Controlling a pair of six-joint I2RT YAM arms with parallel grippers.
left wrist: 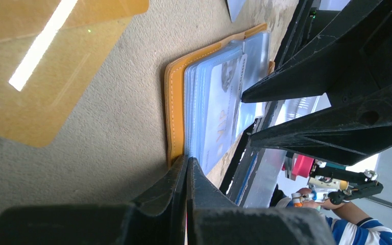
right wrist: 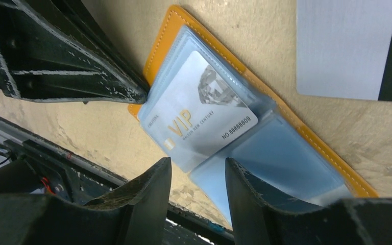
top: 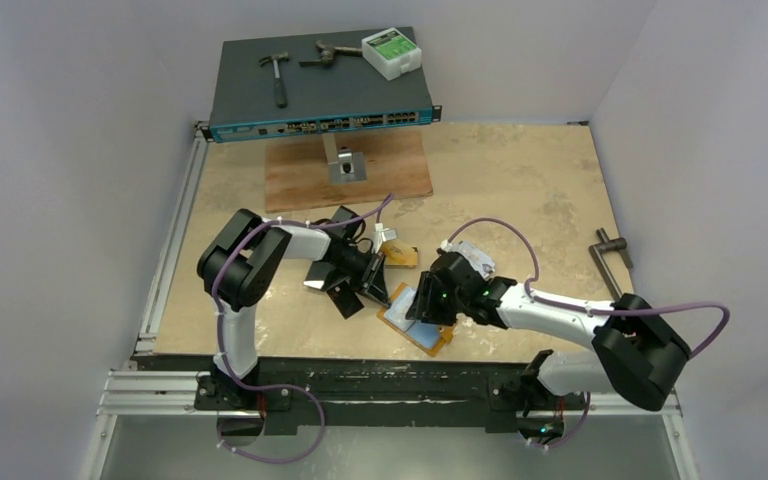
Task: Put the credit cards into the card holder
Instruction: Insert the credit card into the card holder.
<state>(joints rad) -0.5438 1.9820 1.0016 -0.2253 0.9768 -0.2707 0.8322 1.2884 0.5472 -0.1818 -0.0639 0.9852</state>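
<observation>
Orange leather-like folding card holder, pale stitching along its edge. Its clear plastic sleeves look light blue. The silvery-white VIP card shows gold lettering and a grey diamond. The translucent flat card is orange-gold.

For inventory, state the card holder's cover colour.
Orange, pale stitching; card holder shows best in right wrist view.

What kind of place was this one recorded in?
Probably a lab robot test cell rather than a home or shop. Plain white walls box in the table, a network switch with a hammer on it sits at the back, and an aluminium rail runs along the near edge.
</observation>
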